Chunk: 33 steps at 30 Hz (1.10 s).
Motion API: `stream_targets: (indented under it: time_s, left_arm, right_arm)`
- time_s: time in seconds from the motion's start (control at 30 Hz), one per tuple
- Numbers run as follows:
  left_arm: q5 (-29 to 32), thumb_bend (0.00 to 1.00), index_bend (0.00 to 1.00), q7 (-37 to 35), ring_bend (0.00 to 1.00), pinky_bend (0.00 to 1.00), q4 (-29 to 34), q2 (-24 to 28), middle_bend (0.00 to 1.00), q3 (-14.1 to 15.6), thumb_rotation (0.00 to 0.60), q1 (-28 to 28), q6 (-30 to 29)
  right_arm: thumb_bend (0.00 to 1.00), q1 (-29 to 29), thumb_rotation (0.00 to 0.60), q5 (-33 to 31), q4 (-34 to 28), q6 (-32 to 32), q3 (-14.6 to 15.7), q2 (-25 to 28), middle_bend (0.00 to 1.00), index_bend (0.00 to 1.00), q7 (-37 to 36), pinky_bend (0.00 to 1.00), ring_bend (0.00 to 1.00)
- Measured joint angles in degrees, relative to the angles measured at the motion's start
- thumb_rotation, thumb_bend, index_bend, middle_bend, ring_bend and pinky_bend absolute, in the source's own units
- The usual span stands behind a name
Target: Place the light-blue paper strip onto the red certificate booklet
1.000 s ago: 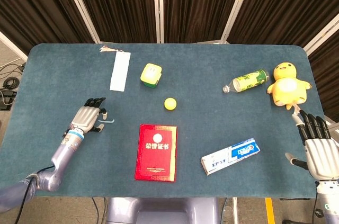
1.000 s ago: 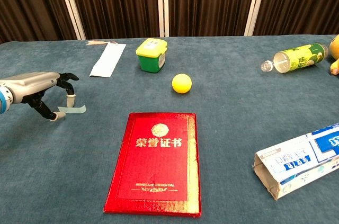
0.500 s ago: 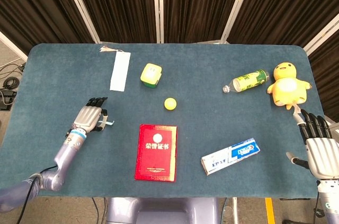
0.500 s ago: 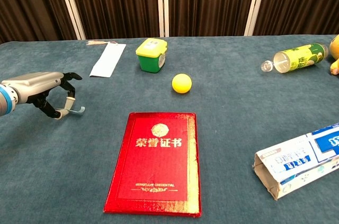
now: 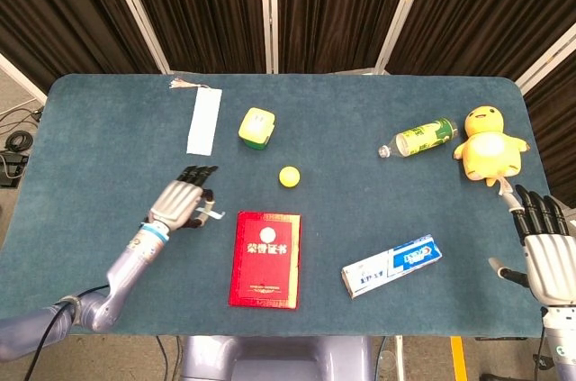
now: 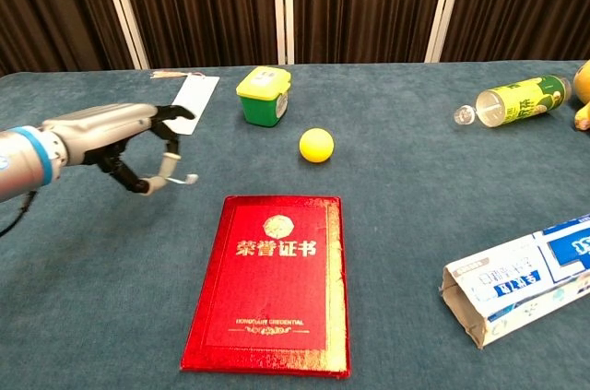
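— Where is the small light-blue paper strip (image 6: 175, 180) at this moment?

— Pinched in the left hand (image 5: 184, 202), which hangs above the dark teal felt-covered table (image 5: 108, 138) — just left of the red certificate booklet with gold lettering (image 5: 265, 258), near its upper left corner. The strip is not over the cover.

— And the right hand (image 5: 545, 250)?

— Palm down at the table's right edge, fingers spread, holding nothing. It shows only in the head view.

— What else lies on the cloth?

— A white rectangular paper bookmark with a tassel (image 5: 203, 120) at the far left, a yellow-and-green small box (image 5: 256, 127) beside it, a yellow ball (image 5: 288, 176) just beyond the booklet, a blue-and-white toothpaste carton (image 5: 391, 265) to the booklet's right, a green-labelled plastic bottle on its side (image 5: 418, 139), and a yellow plush chick (image 5: 488, 145).
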State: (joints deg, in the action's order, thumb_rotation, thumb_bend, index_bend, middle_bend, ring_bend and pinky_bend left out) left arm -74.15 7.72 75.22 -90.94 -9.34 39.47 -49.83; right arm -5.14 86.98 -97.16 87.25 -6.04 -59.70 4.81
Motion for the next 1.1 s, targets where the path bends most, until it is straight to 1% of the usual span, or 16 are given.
stream_targets:
  time_s: [0.13,0.3,0.43,0.67,0.7,0.73,0.77,0.8,0.83,0.87,0.9,0.93,0.97,1.1]
  left_arm:
    - [-1.80,0.45,0.68,3.24,0.00,0.00,2.17,-0.52,0.00,0.07,0.600,2.67,0.54]
    - [-5.45,0.45,0.68,4.81,0.00,0.00,2.70,-2.77,0.00,0.99,0.600,5.09,0.96]
    - [-8.42,0.45,0.68,6.53,0.00,0.00,1.56,-5.33,0.00,2.40,0.600,7.42,1.68]
    - [-11.32,0.43,0.67,8.89,0.00,0.00,-1.86,-8.13,0.00,4.03,0.600,9.24,1.48]
    - [-11.50,0.39,0.65,8.96,0.00,0.00,-2.17,-8.31,0.00,4.16,0.600,9.32,1.41]
    - [-11.86,0.32,0.60,9.10,0.00,0.00,-2.73,-8.60,0.00,4.42,0.600,9.48,1.29]
    - [-12.13,0.24,0.54,9.23,0.00,0.00,-3.13,-8.76,0.00,4.63,0.600,9.59,1.22]
    - [-12.40,0.12,0.39,9.33,0.00,0.00,-3.51,-8.90,0.00,4.86,0.600,9.69,1.14]
    - [-12.73,0.05,0.25,9.36,0.00,0.00,-3.92,-9.01,0.00,5.19,0.600,9.83,1.04]
    - [-12.89,0.01,0.14,9.31,0.00,0.00,-4.06,-9.02,0.00,5.38,0.600,9.91,0.99]
    - [-12.94,0.00,0.04,9.21,0.00,0.00,-4.08,-8.93,0.00,5.45,0.600,9.93,0.90]
    - [-12.99,0.00,0.01,8.94,0.00,0.00,-4.01,-8.76,0.00,5.47,0.600,9.91,0.66]
    - [-13.02,0.00,0.00,8.61,0.00,0.00,-3.86,-8.59,0.00,5.44,0.600,9.86,0.42]
    - [-13.33,0.00,0.00,6.65,0.00,0.00,-2.63,-7.28,0.00,5.15,0.600,9.49,-1.53]
  right_arm:
    - [0.00,0.11,0.600,-0.23,0.00,0.29,-0.17,0.17,0.00,0.06,-0.29,0.00,0.00]
    - [0.00,0.24,0.600,-0.63,0.09,0.48,-0.36,0.36,0.00,0.06,-0.77,0.00,0.00]
    - [0.00,0.36,0.600,-0.79,0.15,0.77,-0.52,0.57,0.00,0.06,-1.24,0.00,0.00]
    - [0.00,0.48,0.600,-1.36,0.44,0.96,-0.82,0.79,0.00,0.06,-2.00,0.00,0.00]
    - [0.00,0.50,0.600,-1.46,0.48,1.00,-0.88,0.79,0.00,0.06,-2.00,0.00,0.00]
    - [0.00,0.52,0.600,-1.57,0.52,1.06,-0.95,0.78,0.00,0.06,-1.96,0.00,0.00]
    - [0.00,0.53,0.600,-1.65,0.55,1.09,-1.00,0.76,0.00,0.06,-1.97,0.00,0.00]
    - [0.00,0.54,0.600,-1.70,0.57,1.11,-1.03,0.76,0.00,0.06,-2.02,0.00,0.00]
    - [0.00,0.53,0.600,-1.73,0.61,1.08,-1.04,0.76,0.00,0.06,-2.11,0.00,0.00]
    - [0.00,0.52,0.600,-1.74,0.65,1.04,-1.04,0.76,0.00,0.06,-2.12,0.00,0.00]
    - [0.00,0.50,0.600,-1.73,0.67,0.99,-1.03,0.76,0.00,0.06,-2.14,0.00,0.00]
    - [0.00,0.46,0.600,-1.71,0.67,0.88,-1.00,0.77,0.00,0.06,-2.19,0.00,0.00]
    - [0.00,0.43,0.600,-1.67,0.68,0.83,-0.97,0.77,0.00,0.06,-2.22,0.00,0.00]
    - [0.00,0.37,0.600,-1.41,0.64,0.75,-0.85,0.75,0.00,0.06,-2.16,0.00,0.00]
